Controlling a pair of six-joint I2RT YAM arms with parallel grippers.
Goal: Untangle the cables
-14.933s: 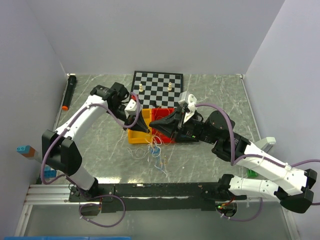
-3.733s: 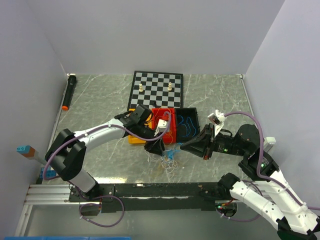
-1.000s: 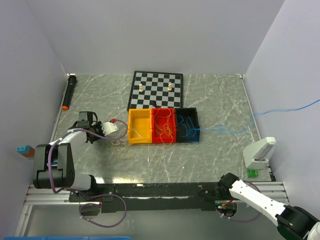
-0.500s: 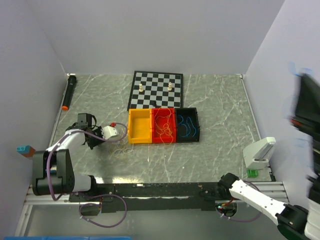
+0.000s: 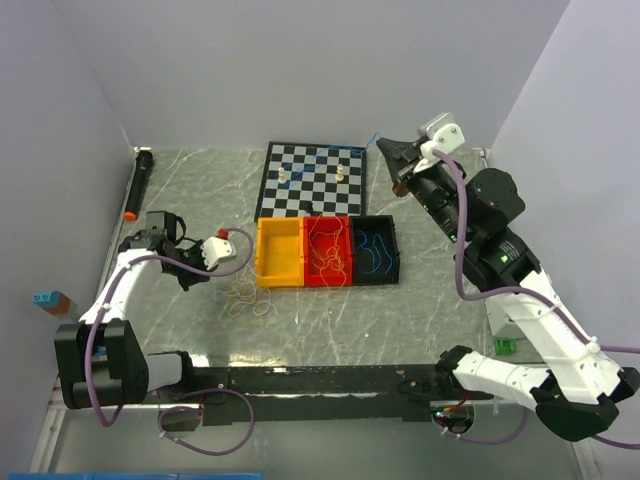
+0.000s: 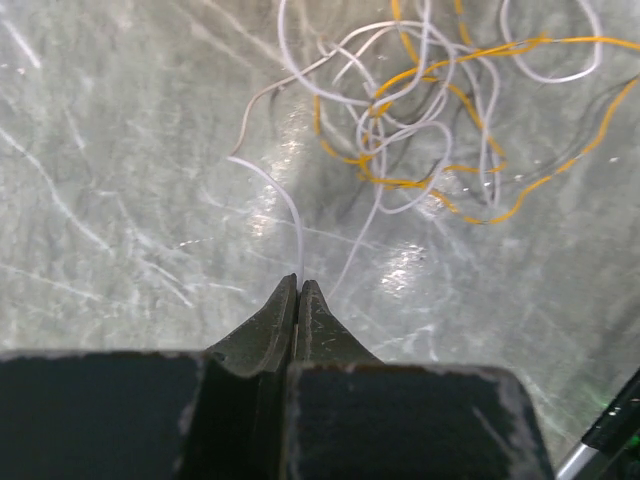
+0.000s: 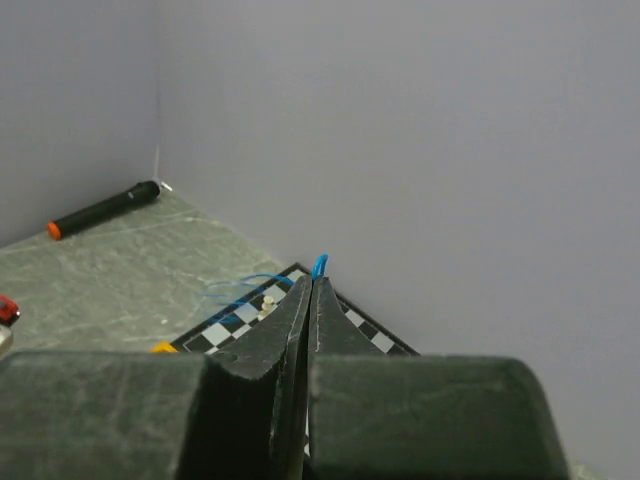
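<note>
A loose tangle of whitish and orange-yellow cables [image 6: 420, 140] lies on the marble table, left of the bins [image 5: 245, 295]. My left gripper [image 6: 298, 284] is low at that tangle's left edge [image 5: 196, 278], shut on the end of a whitish cable [image 6: 290, 215]. My right gripper [image 7: 312, 281] is raised high over the chessboard's back right corner [image 5: 385, 150]. It is shut on a blue cable [image 7: 319, 265], which trails down and left over the board. More blue cable lies in the black bin [image 5: 375, 248], and orange-yellow cable lies in the red bin [image 5: 328, 252].
Three bins stand in a row mid-table; the yellow bin [image 5: 278, 252] is on the left. Behind them is a chessboard [image 5: 312, 175] with two pale pieces. A black marker [image 5: 137, 185] lies by the left wall. A white device [image 5: 510, 345] sits at the right front.
The right arm has swung from beyond the right edge up over the chessboard's back corner, carrying the blue cable. The left gripper has moved well to the left with the whitish cable.
</note>
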